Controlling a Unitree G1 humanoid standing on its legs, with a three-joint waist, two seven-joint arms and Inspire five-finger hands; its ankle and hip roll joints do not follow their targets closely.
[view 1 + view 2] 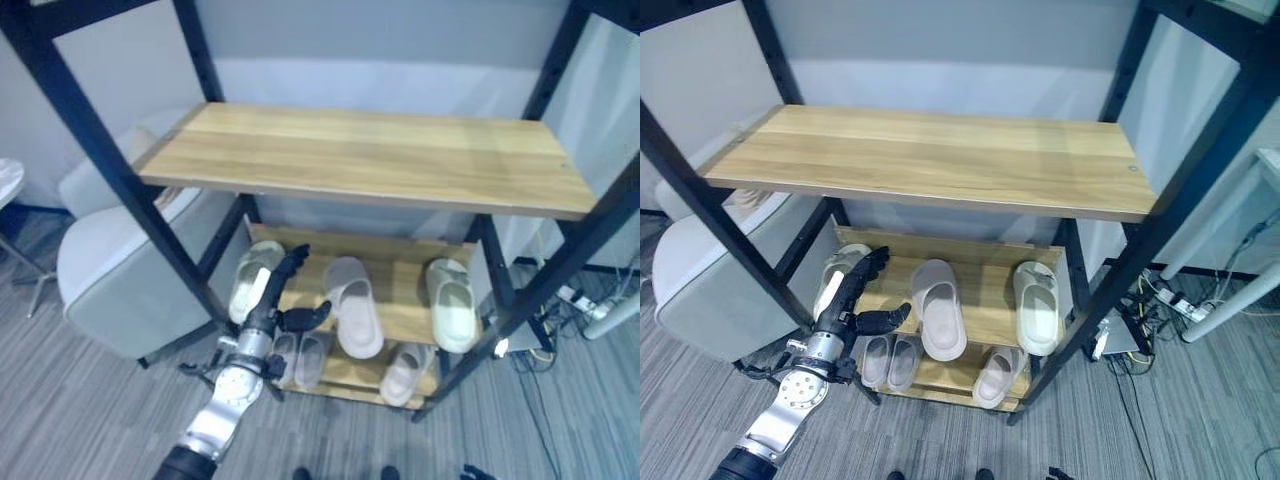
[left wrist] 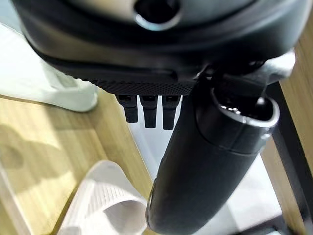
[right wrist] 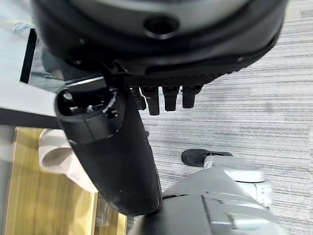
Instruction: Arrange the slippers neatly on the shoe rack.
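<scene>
Open left robot hand [image 1: 283,290] — beside slippers [image 1: 354,304]

A grey armchair [image 1: 115,265] stands on grey striped carpet [image 1: 70,400] before a pale wall [image 1: 370,40].

Left hand [image 2: 161,63] seen close up, dark palm bulk across the view, fingers [image 2: 149,111] straight in a short row, thumb [image 2: 205,166] standing out large, holding nothing. Past the fingers, wooden shelf [image 2: 44,142]. Pale slipper [image 2: 54,88] lying on the shelf near the fingers, not touching. Second ribbed slipper [image 2: 105,203] lies beside the thumb. Black rack post [image 2: 293,161] by another wood board.
</scene>
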